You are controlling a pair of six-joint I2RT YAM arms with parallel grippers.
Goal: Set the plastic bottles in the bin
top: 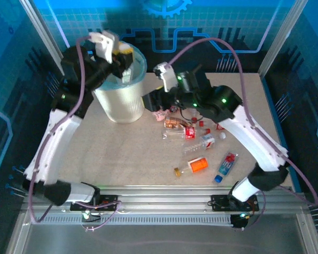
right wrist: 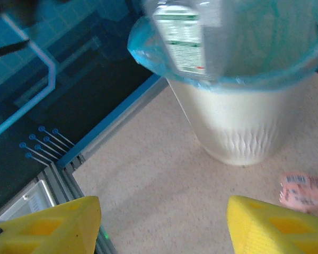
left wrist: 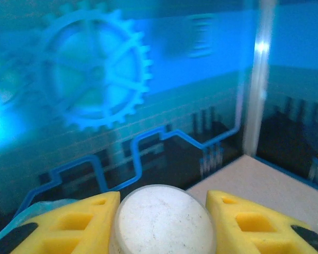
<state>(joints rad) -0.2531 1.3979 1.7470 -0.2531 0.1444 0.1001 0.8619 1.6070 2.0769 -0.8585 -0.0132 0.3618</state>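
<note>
My left gripper (top: 125, 59) hangs over the bin (top: 120, 103), a white ribbed bucket lined with a light-blue bag, and is shut on a clear plastic bottle. The bottle's white round end (left wrist: 161, 219) sits between the yellow fingers (left wrist: 85, 225). The right wrist view shows the same bottle (right wrist: 183, 37) by its white-and-green label, above the bin's rim (right wrist: 238, 79). Just right of the bin and high over the table, my right gripper (top: 151, 103) is open, with bare table between its fingers (right wrist: 58, 225). A pink-labelled bottle (top: 160, 115) lies below it.
Several bottles lie right of the bin: a brown one (top: 174, 123), a red-labelled one (top: 181, 133), a white-labelled one (top: 204, 142), an orange-labelled one (top: 196, 165) and a blue-labelled one (top: 227, 165). Blue walls and metal posts enclose the table. There is bare table in front of the bin.
</note>
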